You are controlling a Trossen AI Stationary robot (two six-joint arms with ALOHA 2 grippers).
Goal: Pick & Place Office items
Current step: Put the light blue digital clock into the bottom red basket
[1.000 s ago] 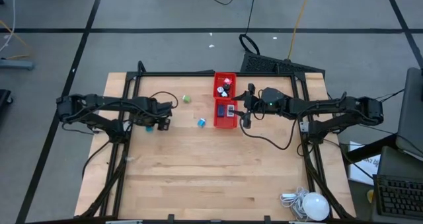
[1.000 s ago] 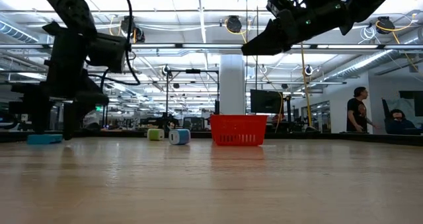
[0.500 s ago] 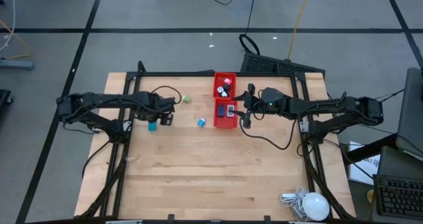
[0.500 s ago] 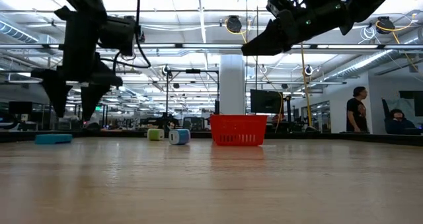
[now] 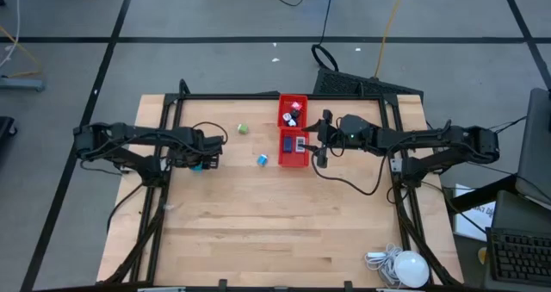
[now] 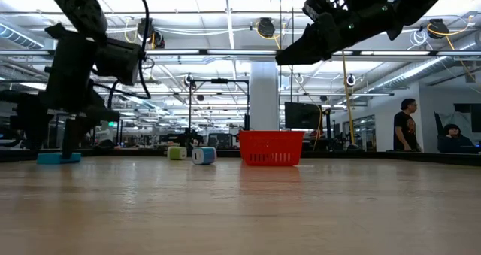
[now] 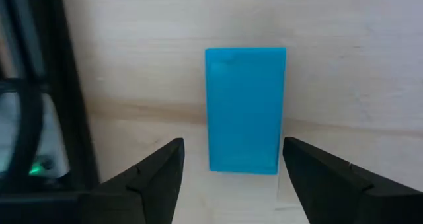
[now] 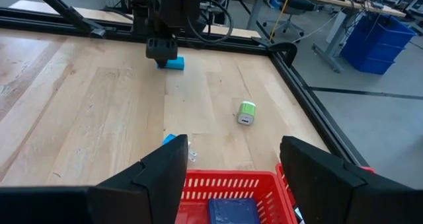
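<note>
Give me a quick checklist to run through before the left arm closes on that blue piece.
1. Left gripper open: ok, fingers spread.
2. Blue piece between the fingers: ok in the left wrist view; its near end sits in the gap.
3. Gripper low enough: ok, the low view shows it down at the table by the piece.
4. Piece flat on the table: ok.
5. Red tray has room: cannot tell; both compartments already hold items.
6. Right gripper clear of the drop path: not ok, it hovers open at the tray's edge.
</note>
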